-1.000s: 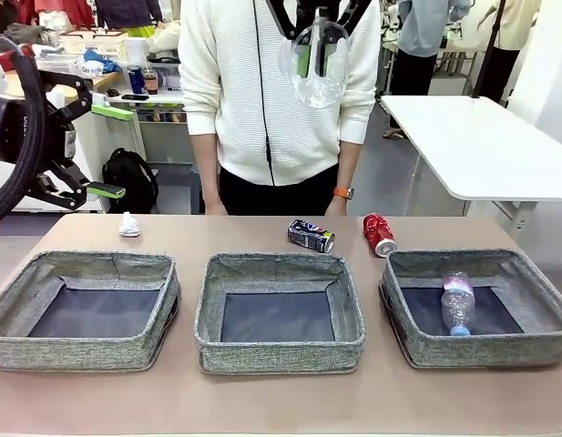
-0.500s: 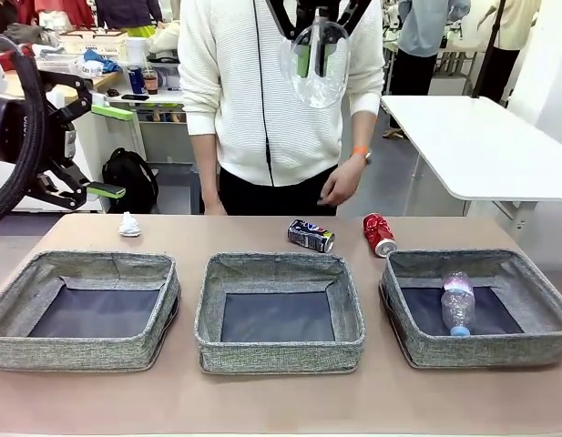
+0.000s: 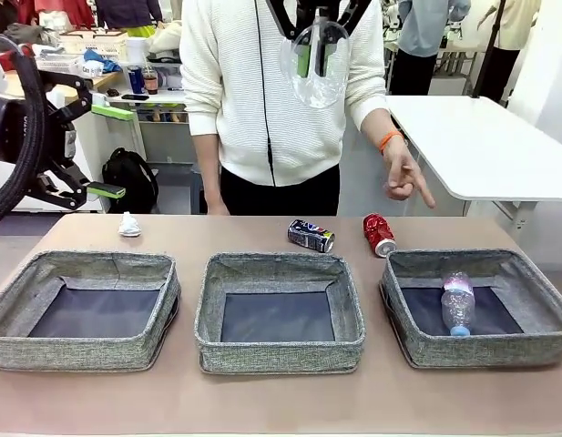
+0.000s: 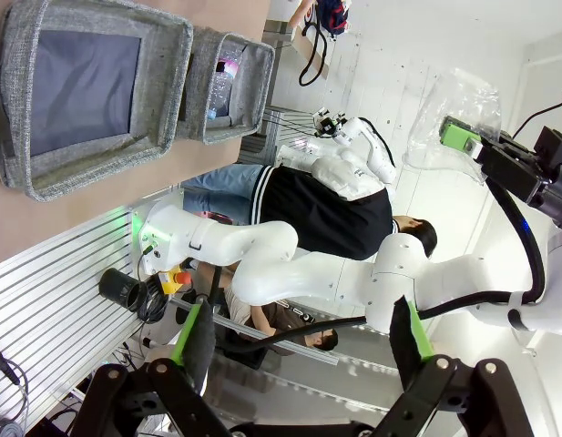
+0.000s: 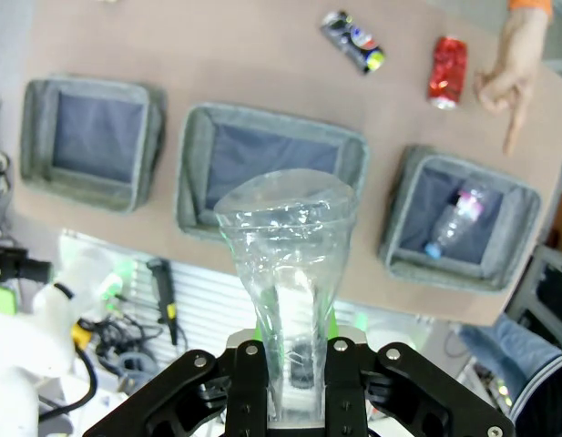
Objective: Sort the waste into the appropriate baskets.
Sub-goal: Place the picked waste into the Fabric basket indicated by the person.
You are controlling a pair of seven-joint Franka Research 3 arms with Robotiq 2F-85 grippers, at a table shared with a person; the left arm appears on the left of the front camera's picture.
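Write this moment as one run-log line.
left jaws open | right jaws shut on plastic bag | bottle in right basket | red can, dark can, tissue on table | hand pointing

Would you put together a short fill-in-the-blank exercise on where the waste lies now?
The clear plastic bottle lies in the ___ basket, seen from the front.
The right gripper is ___ on the clear plastic bag.
The white tissue wad lies on the table beyond the ___ basket.
The person's hand points down near the ___ can.
Missing words: right; shut; left; red.
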